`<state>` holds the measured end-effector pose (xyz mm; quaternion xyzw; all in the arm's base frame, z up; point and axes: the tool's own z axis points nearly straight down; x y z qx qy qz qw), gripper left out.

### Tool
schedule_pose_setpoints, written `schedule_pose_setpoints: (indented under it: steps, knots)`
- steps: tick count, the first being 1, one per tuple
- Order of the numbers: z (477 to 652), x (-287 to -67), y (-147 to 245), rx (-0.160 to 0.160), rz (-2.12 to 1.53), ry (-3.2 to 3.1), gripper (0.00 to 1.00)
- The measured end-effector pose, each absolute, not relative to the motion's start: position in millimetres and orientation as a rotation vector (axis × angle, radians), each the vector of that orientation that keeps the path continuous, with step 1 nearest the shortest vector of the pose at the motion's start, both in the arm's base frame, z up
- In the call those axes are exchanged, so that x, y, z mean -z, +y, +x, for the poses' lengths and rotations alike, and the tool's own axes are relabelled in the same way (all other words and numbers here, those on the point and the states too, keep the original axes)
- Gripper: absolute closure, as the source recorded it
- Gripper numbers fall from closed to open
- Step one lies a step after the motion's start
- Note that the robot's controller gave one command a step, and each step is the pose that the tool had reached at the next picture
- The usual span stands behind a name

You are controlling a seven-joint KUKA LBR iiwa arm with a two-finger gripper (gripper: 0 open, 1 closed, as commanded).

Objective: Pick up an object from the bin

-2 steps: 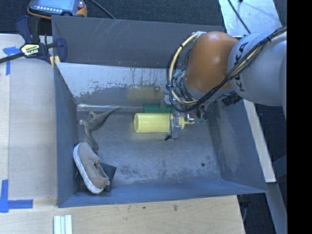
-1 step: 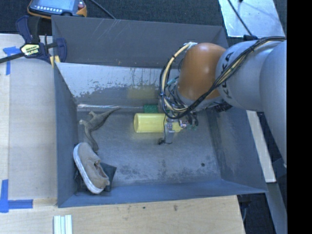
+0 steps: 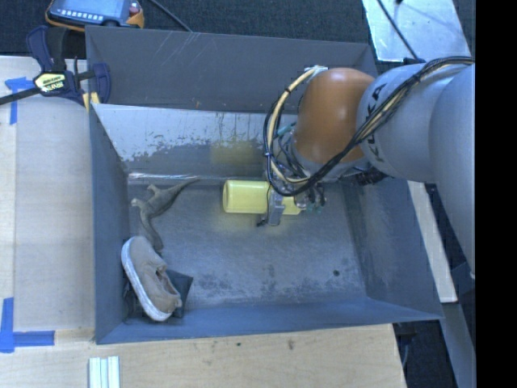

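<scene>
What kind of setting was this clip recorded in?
Likely a robotics lab's grasping test station: a grey metal bin holds a yellow cylindrical object, a grey fabric shoe and a grey toy lizard, with the arm's gripper at the yellow object.

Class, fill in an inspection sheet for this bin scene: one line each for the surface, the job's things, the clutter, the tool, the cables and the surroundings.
Surface: grey metal bin, floor scuffed and stained.
Job's things: yellow block lying on its side near the back wall, about mid-bin.
Clutter: small pale shoe in the front left corner; grey toy lizard at the left, just behind the shoe.
Tool: tool low in the bin at the yellow block's right end; contact cannot be judged.
Cables: cables loop around the arm's orange cover, above the tool.
Surroundings: handheld controller beyond the bin's back left corner.
</scene>
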<state>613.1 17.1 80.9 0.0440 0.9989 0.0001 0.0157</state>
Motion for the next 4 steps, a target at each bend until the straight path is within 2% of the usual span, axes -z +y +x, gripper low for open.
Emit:
schedule_pose_setpoints:
  steps: [2, 4]
  knots:
    - [612.3, -85, 17, 0.0, 0.138, 3.112, 1.0]
    - [609.1, -115, 17, 0.0, 0.138, 3.132, 1.0]
